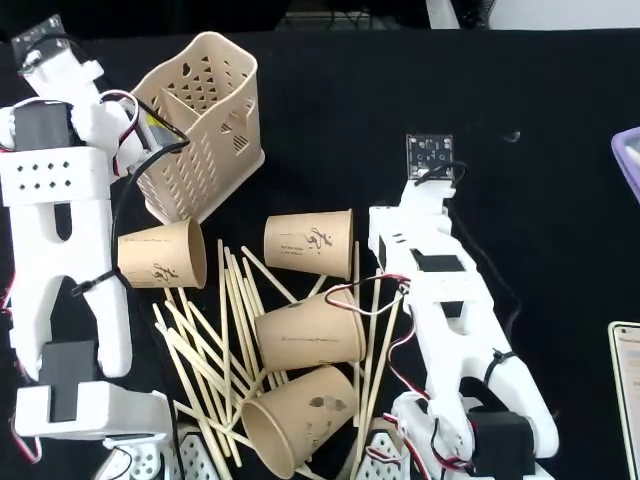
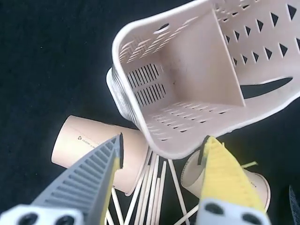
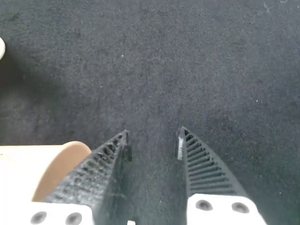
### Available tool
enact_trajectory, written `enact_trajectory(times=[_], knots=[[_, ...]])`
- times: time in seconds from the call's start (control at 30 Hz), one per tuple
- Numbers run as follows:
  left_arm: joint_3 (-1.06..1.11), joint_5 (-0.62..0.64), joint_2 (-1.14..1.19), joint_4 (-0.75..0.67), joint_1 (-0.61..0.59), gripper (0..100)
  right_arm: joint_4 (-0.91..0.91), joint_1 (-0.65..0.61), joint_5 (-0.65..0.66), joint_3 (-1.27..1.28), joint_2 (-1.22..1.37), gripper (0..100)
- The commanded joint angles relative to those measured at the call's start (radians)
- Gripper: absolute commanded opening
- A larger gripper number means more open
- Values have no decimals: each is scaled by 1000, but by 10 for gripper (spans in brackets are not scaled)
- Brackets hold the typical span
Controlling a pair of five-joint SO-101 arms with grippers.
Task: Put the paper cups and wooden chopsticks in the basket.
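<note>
The left gripper [image 2: 161,143] and the right gripper [image 3: 153,139] are both held out toward the far side, jaws parted.

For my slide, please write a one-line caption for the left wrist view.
Open left gripper facing the basket; two paper cups and loose wooden chopsticks lie beside it on black cloth.

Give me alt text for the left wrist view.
The open left gripper faces the mouth of the basket, nothing visible inside. By it on the black table a paper cup and a second cup lie on their sides, wooden chopsticks between them.
</note>
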Motion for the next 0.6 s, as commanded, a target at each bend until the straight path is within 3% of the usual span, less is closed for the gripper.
enact_trajectory(times=[0.0,0.23,0.43,0.57], knots=[[-81,12,-3,18,-21,278,-25,-17,-2,-8,1,159],[-222,18,6,97,-28,278,-25,-17,-2,-8,1,159],[-186,18,9,91,-28,278,-25,-17,-2,-8,1,159],[-87,20,9,6,-35,278,-25,-17,-2,-8,1,159]])
